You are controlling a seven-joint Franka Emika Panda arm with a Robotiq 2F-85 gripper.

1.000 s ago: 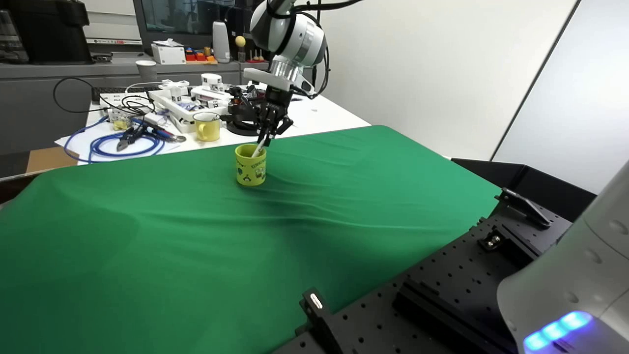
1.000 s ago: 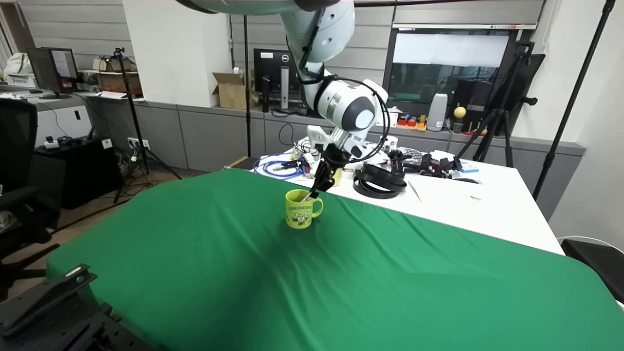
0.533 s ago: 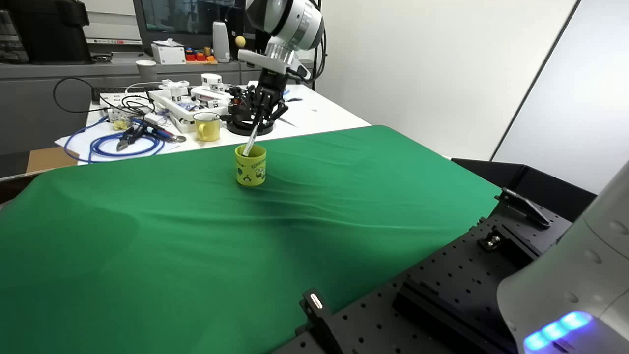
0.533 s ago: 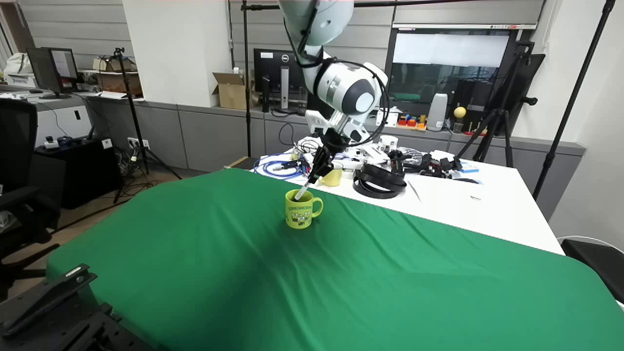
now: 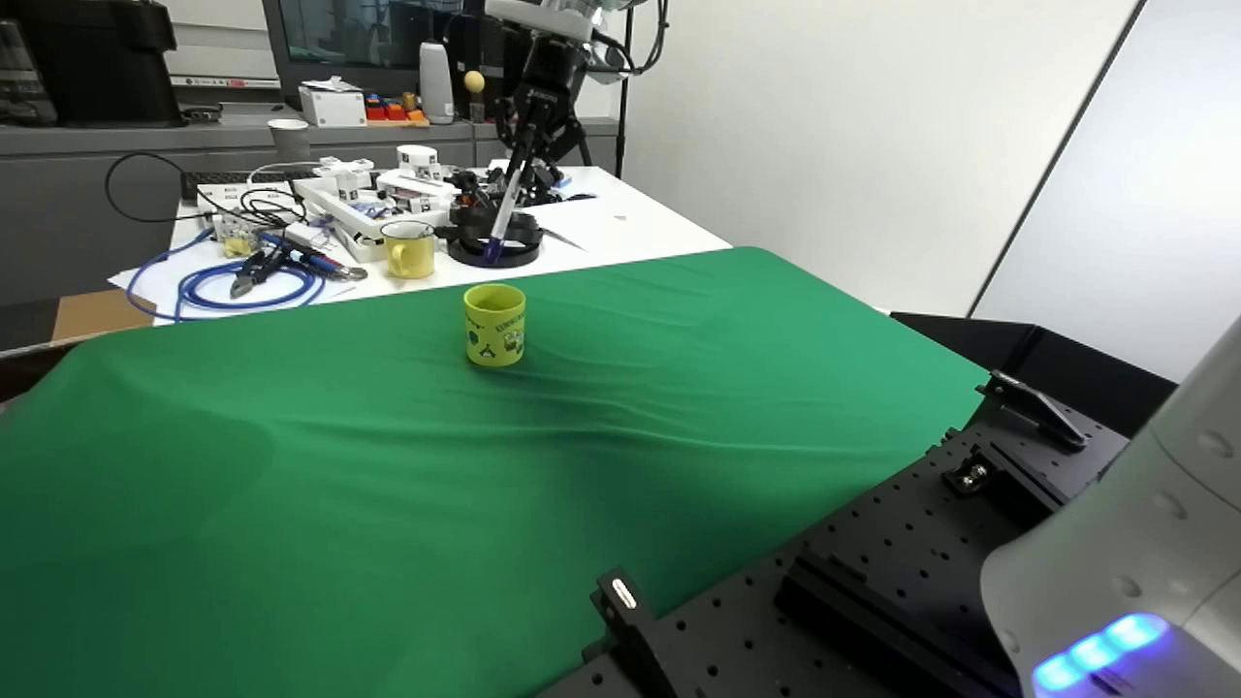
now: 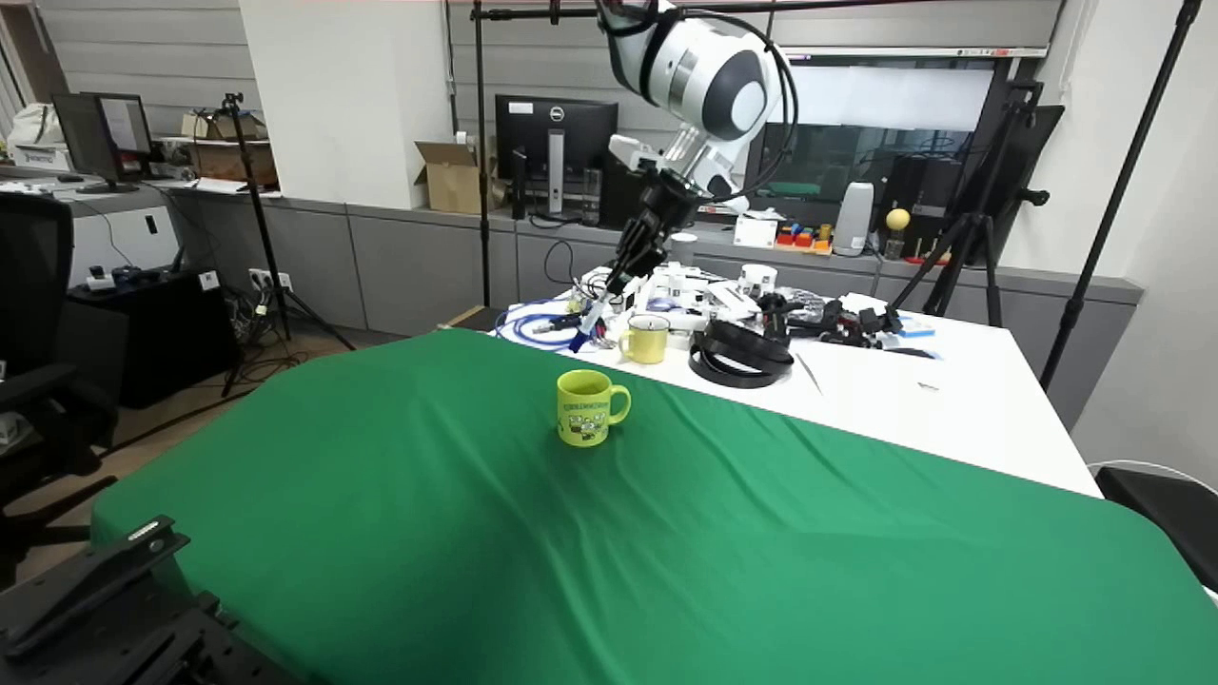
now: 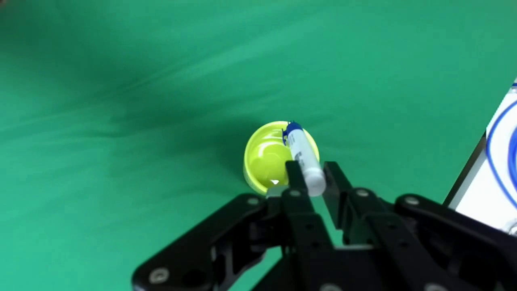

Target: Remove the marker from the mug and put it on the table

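The marker has a white body and a dark blue cap. My gripper point(image 7: 312, 165) is shut on its white end, with the capped end pointing down. The marker point(image 7: 303, 151) is clear of the mug and in the air above it; it also shows in both exterior views point(image 5: 502, 218) point(image 6: 589, 321). The gripper is at its upper end there point(image 5: 522, 160) point(image 6: 617, 282). The yellow-green mug point(image 5: 494, 332) stands upright on the green-covered table point(image 5: 407, 485) in both exterior views point(image 6: 583, 411). In the wrist view the mug point(image 7: 258, 161) lies below the marker, its inside partly hidden.
A white table behind the green cloth holds a second, yellow mug point(image 5: 410, 256), blue cables point(image 5: 218, 286), pliers point(image 5: 254, 271) and a black ring-shaped thing point(image 6: 737, 357). The black perforated base plate point(image 5: 824, 582) edges the green table in an exterior view.
The gripper has risen with the marker, drawing it up out of the mug. The marker's blue cap, hidden inside the mug before, now shows above it. The mug has not moved.
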